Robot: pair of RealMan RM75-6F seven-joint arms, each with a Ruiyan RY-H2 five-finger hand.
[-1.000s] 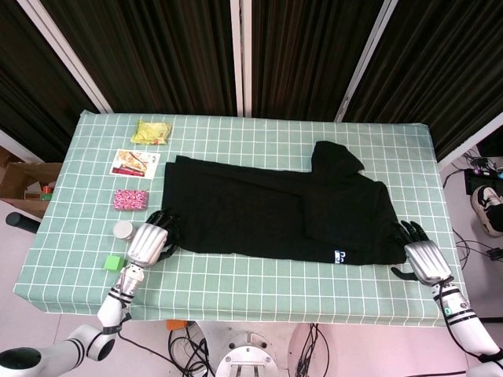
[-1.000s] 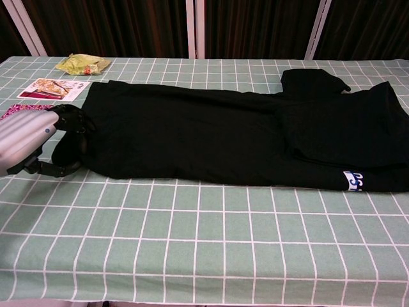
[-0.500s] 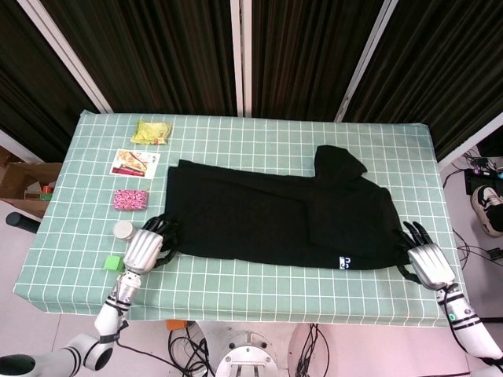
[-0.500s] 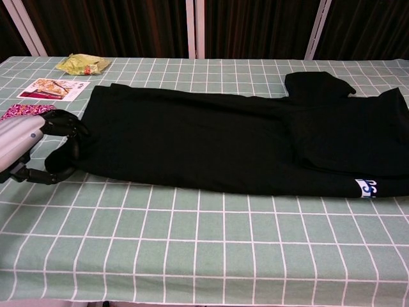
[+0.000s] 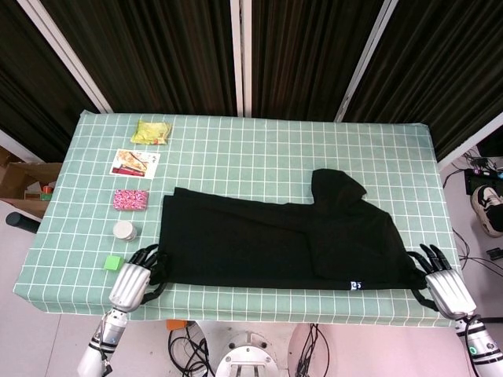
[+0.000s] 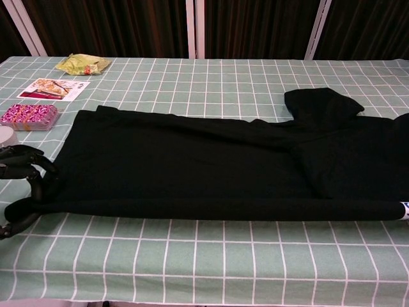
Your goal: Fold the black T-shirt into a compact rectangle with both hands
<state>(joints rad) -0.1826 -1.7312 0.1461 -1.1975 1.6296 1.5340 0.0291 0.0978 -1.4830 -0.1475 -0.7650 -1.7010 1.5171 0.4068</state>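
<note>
The left robot hand (image 5: pixel 132 279) grips the near-left corner of the black cotton T-shirt (image 5: pixel 267 243), and the right robot hand (image 5: pixel 445 284) appears to grip the near-right corner, though its fingertips are hard to see. Over the last second both have drawn the shirt toward the near edge of the green checked bench (image 5: pixel 259 141). It now lies flatter and straighter, better placed for folding.

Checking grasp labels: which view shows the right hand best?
Head view. The right hand shows whole at the near right corner of the black T-shirt, fingers at the cloth edge. The chest view cuts it off entirely, showing only the shirt's right end.
</note>
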